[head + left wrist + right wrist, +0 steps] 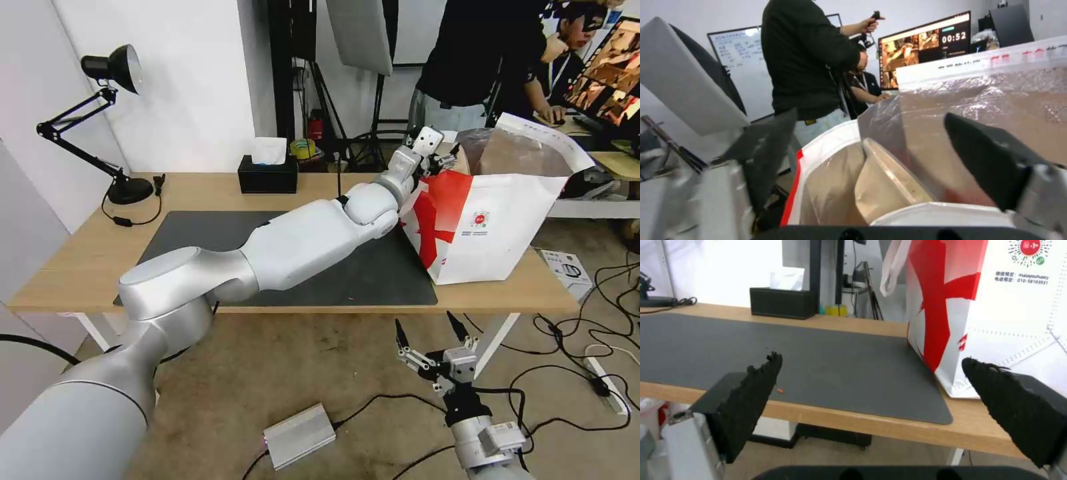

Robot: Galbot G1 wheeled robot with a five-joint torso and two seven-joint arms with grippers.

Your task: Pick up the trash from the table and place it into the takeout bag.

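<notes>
While left gripper (445, 159) gapes over takeout bag (493, 227), one beige bowl (887, 186) inside

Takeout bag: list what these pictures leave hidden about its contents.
- Head view: the takeout bag walls hide most of the inside.
- Left wrist view: the beige bowl is partly behind a white rim cut off by the lower edge.
- Left gripper: open at the bag's mouth.

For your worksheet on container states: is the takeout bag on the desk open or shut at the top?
Open. The takeout bag gapes upward, baring its foil lining, with the left gripper at its mouth.
</notes>
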